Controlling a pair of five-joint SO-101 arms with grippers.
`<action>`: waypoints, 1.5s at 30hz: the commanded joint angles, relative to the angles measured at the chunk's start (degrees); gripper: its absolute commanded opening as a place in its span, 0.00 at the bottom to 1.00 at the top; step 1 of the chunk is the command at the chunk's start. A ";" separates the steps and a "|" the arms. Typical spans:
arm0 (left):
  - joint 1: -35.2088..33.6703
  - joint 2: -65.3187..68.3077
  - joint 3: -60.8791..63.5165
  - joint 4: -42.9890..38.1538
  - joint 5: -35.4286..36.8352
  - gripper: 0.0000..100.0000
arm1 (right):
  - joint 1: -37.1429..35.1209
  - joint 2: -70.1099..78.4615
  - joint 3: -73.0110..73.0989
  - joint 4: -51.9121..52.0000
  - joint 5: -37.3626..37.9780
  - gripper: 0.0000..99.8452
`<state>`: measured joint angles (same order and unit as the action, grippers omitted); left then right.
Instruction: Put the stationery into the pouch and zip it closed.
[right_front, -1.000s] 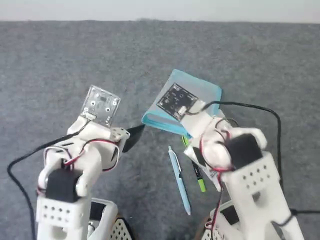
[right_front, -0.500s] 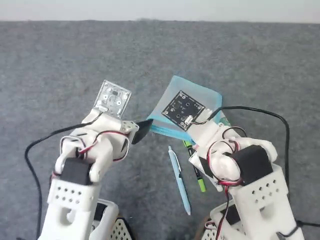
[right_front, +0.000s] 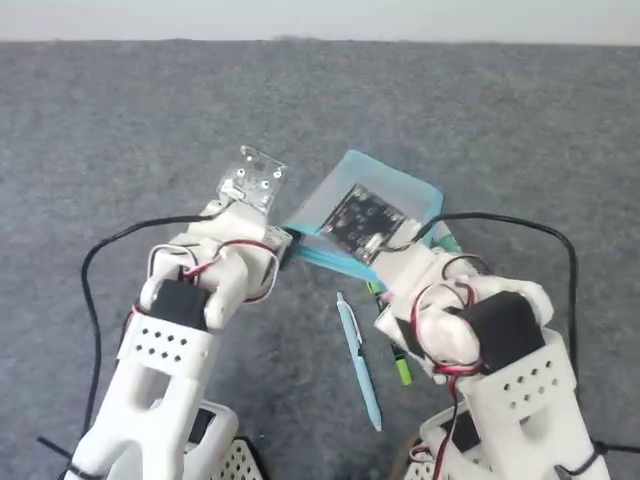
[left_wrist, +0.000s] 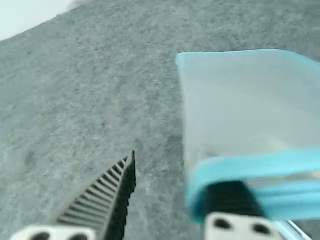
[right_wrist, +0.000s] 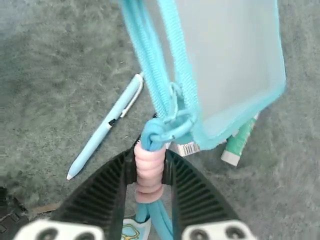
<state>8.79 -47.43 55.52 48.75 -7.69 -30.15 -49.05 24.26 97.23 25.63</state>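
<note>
While right fingers (right_wrist: 97, 197) pinch pink pull (right_wrist: 148, 165), left fingers (left_wrist: 107, 200) gape beside pouch (left_wrist: 240, 100).

The high camera hangs above and behind both arms and looks down over the grey table (right_front: 120, 120), with the arm bases at 6 o'clock and the far edge at 12. The left wrist camera sits low and very near, facing the pouch (left_wrist: 240, 110) across the table. The right wrist camera looks steeply down, close over the pink zip pull (right_wrist: 148, 165). All three share the pouch; the high and right wrist views share the blue pen (right_front: 358, 360).
</note>
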 joint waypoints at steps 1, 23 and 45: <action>2.46 -0.44 2.68 -4.22 3.69 0.01 | -1.89 -1.89 -0.18 0.57 0.70 0.01; -13.27 -4.40 7.08 -5.01 18.29 0.01 | 11.65 5.05 3.60 1.19 1.49 0.26; -13.36 -4.40 8.48 -3.16 15.30 0.01 | 26.42 46.81 -0.79 -25.71 10.90 0.26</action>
<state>-4.13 -49.80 64.57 45.41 8.75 -4.66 -4.22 25.41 74.81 35.12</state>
